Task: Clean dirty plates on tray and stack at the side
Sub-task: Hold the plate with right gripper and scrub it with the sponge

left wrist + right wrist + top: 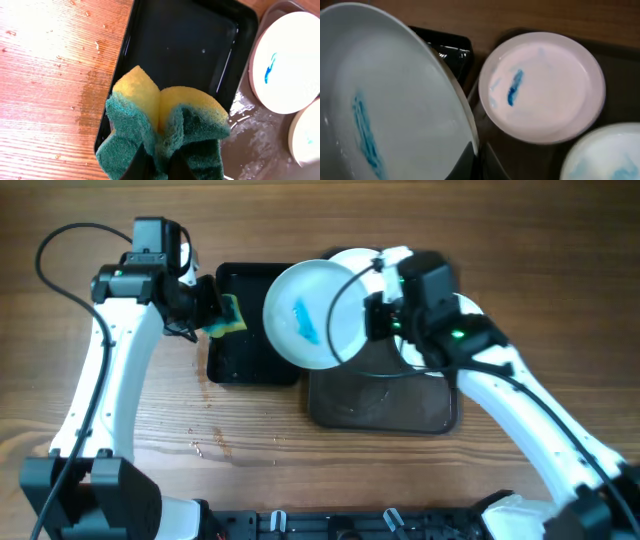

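Note:
My right gripper (372,315) (477,160) is shut on the rim of a white plate (305,315) (385,100) with a blue smear. It holds the plate tilted above the table, between the two trays. Two more blue-smeared plates (542,85) (605,155) lie on the dark brown tray (380,410) (620,55). They also show in the left wrist view (287,60) (305,135). My left gripper (212,310) (160,167) is shut on a yellow and green sponge (228,315) (165,120), left of the held plate and apart from it.
A smaller black tray (245,355) (185,45) lies left of the brown tray, under the sponge. Water drops wet the wooden table (210,440) left of and in front of it. The brown tray's floor (250,145) is wet.

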